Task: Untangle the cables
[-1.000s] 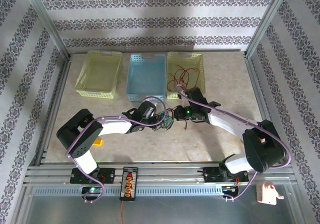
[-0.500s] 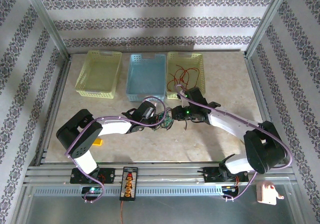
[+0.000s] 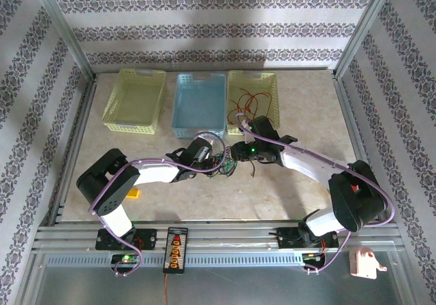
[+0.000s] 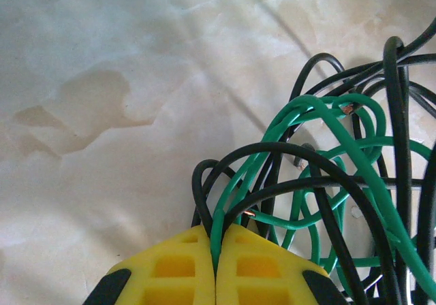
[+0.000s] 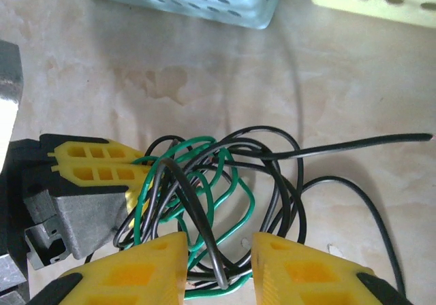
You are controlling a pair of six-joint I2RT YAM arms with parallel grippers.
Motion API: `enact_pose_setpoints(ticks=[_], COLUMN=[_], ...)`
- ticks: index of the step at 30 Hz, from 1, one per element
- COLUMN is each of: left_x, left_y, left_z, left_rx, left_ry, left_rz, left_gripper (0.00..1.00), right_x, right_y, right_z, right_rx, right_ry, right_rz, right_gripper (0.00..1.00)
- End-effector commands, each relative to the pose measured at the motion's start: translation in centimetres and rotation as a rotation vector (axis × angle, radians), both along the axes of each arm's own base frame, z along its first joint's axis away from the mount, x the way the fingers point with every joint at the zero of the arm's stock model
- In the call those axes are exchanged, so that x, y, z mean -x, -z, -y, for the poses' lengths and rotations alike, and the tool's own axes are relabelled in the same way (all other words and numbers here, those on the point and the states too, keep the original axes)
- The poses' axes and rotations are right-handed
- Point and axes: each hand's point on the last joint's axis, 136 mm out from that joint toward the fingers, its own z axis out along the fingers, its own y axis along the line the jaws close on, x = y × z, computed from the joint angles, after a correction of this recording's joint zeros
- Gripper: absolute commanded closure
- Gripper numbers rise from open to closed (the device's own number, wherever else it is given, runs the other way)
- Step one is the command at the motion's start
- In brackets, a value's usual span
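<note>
Left wrist view, cables: green and black cables point(image 4: 300, 148) lie in a tangle on the pale counter point(image 4: 102, 80), their loops crossing over one another.
Green cable: one green cable point(image 4: 218, 216) runs straight into the seam between the yellow fingertips.
Left hand: the left hand point(image 4: 216, 240) is clenched, its fingertips pressed together on that green cable.
Right wrist view, cables: the same tangle point(image 5: 204, 175) sits between the two hands, with the left hand point(image 5: 102, 167) at its left edge.
Right hand: the right hand point(image 5: 218, 250) is released, its yellow fingers point(image 5: 286, 257) well apart; a black strand and green loops pass through the gap.
Top external view, cables: the tangle point(image 3: 221, 163) rests mid-counter, with the left hand point(image 3: 210, 161) and right hand point(image 3: 236, 154) meeting over it.
Red cables: red cables point(image 3: 251, 103) lie inside the right yellow basket point(image 3: 231, 118).
Other baskets: a blue basket point(image 3: 178, 104) stands in the middle and a yellow basket point(image 3: 112, 104) to its left, both at the far side.
</note>
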Motion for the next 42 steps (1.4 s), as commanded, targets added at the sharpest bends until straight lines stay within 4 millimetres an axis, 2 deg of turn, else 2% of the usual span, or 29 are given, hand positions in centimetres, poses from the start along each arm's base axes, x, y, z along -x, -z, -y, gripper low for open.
enact_pose_setpoints(ticks=[1,7,10,12,13,17,25,37,42], left_x=[0.8,0.9,0.9,0.9,1.0,1.0,1.2,1.7,1.8], left_y=[0.1,0.1,0.1,0.2,0.4,0.7,1.0,1.7,1.8], left_z=[0.2,0.1,0.0,0.0,0.0,0.0,-0.1,-0.5,-0.6], left_rx=[-0.001,-0.001,-0.003,-0.007,-0.009,-0.016,-0.023,-0.046,-0.047], left_ry=[0.024,0.022,0.018,0.020,0.021,0.023,0.030,0.040,0.039], left_rz=[-0.013,-0.016,-0.015,-0.017,-0.020,-0.029,-0.038,-0.053,-0.052], left_gripper=[1.00,1.00,1.00,1.00,1.00,1.00,1.00,1.00,1.00], right_x=[-0.6,-0.9,-1.2,-1.4,-1.7,-2.4,-2.5,0.4,1.9], right_y=[-0.2,0.4,0.0,-1.0,-1.8,-6.3,-16.6,-27.3,-31.1], right_z=[-0.6,-1.0,-1.1,-0.8,-0.5,1.3,7.3,15.7,17.5], right_rx=[0.028,0.038,0.039,0.039,0.043,0.054,0.056,0.011,-0.084], right_ry=[-0.027,-0.047,-0.046,-0.036,-0.019,0.057,0.312,0.644,0.690], right_rz=[0.033,0.030,0.048,0.087,0.116,0.265,0.583,0.887,0.967], right_gripper=[0.69,0.71,0.88,0.96,0.99,1.00,1.00,1.00,1.00])
